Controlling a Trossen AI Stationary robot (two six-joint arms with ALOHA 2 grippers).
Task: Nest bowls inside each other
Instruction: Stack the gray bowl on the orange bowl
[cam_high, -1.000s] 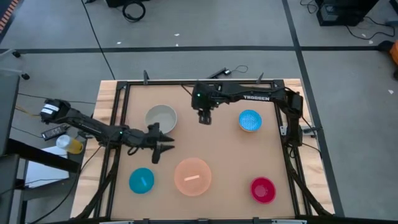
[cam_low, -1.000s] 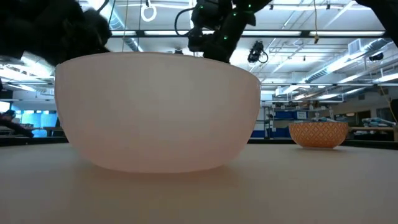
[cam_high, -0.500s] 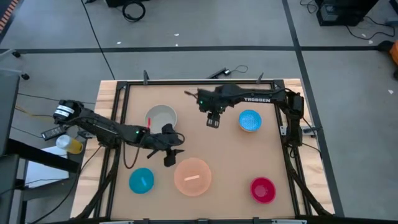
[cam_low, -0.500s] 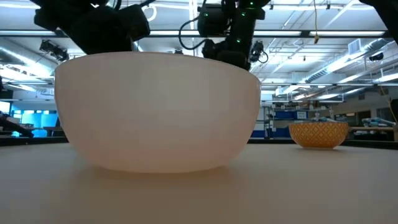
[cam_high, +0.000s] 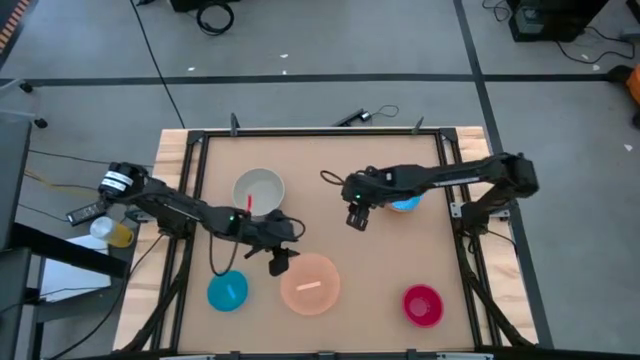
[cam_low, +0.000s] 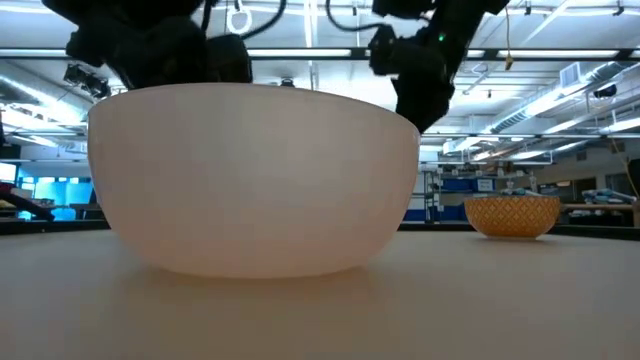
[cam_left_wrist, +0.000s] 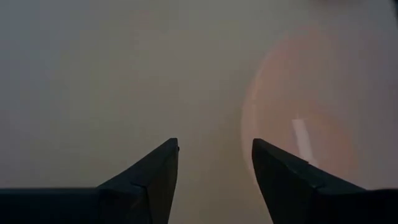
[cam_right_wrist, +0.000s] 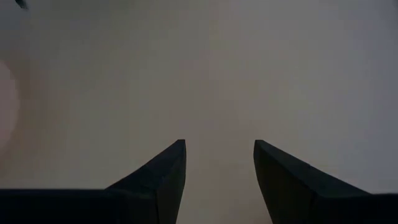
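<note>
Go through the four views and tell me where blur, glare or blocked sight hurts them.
High view: sharp, evenly lit. Low view: the peach bowl fills about half the frame's width and hides the table behind it; ceiling lights glare. Left wrist view: soft, the peach bowl a hazy patch beyond the open left gripper. Right wrist view: only blurred tabletop beyond the open right gripper.

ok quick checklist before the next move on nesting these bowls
1. Left claw open and empty: ok.
2. Right claw open and empty: ok.
3. Peach bowl upright with no bowl inside: ok.
4. Left claw clear of the peach bowl's rim: cannot tell, it hangs right at the edge.
5. Grey-white bowl, teal bowl, blue bowl and magenta bowl each apart, none nested: ok.
</note>
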